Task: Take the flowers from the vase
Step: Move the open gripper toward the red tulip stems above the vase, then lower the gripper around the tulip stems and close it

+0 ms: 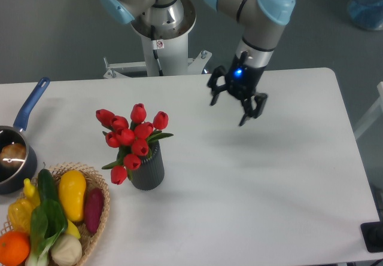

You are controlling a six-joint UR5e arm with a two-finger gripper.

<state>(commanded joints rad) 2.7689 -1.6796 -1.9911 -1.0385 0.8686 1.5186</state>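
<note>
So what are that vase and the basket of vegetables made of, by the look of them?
The vase looks like matte dark grey plastic or ceramic: ribbed walls, no shine, so I can't tell which. The basket looks like woven wicker or straw: tan, with a braided rim.

On the white surface [269,182], a dark pot with a blue handle [18,152] sits at the left edge, just behind a woven wicker basket [103,203] holding a yellow pepper [72,193], green cucumber [48,191], purple vegetable [93,209] and orange fruit [13,248].
</note>
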